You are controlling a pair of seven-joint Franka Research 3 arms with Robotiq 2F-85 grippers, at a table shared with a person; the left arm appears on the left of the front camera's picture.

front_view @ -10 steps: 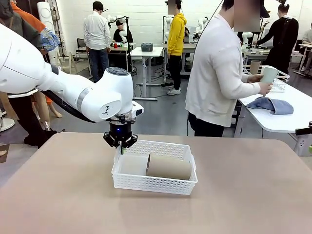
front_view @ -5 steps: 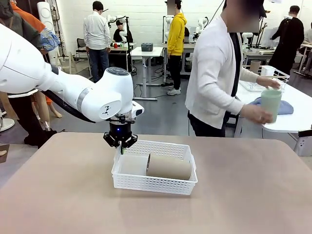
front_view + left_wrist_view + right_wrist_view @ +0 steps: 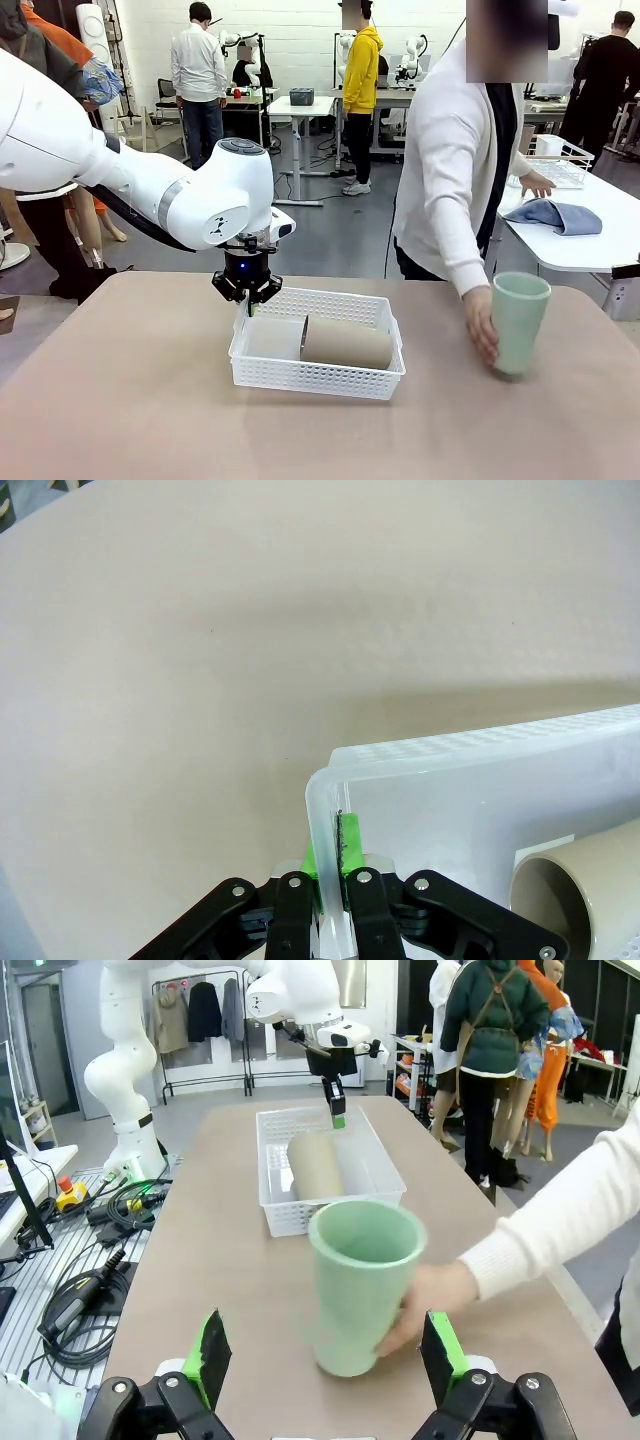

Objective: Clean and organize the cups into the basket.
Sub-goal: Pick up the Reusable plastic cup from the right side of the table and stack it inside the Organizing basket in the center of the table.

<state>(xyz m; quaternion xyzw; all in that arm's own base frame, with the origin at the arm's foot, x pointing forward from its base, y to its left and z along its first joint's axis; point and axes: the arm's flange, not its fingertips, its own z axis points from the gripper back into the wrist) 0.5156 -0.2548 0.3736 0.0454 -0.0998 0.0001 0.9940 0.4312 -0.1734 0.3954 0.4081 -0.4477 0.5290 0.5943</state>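
The left gripper (image 3: 247, 292) is clenched on the corner wall of the white basket (image 3: 318, 381). A brown cup (image 3: 347, 343) lies on its side inside, just beside its fingers. The right gripper (image 3: 327, 1352) is spread wide, and the green cup (image 3: 362, 1280) stands upright just ahead of its gap with a person's hand (image 3: 432, 1300) on it. Closing now could pinch that hand or tip the cup.

The table (image 3: 120, 400) is bare to the left and along the near edge. In the basket (image 3: 318, 378) the left half is free; a tan cup (image 3: 347, 343) lying on its side takes the right half, and the left gripper (image 3: 249, 300), clamped on the wall, blocks the far left corner. On the right, the person's hand (image 3: 481, 325) covers one side of the upright mint green cup (image 3: 520, 322), ahead of the right gripper (image 3: 327, 1352) with its fingers spread wide.
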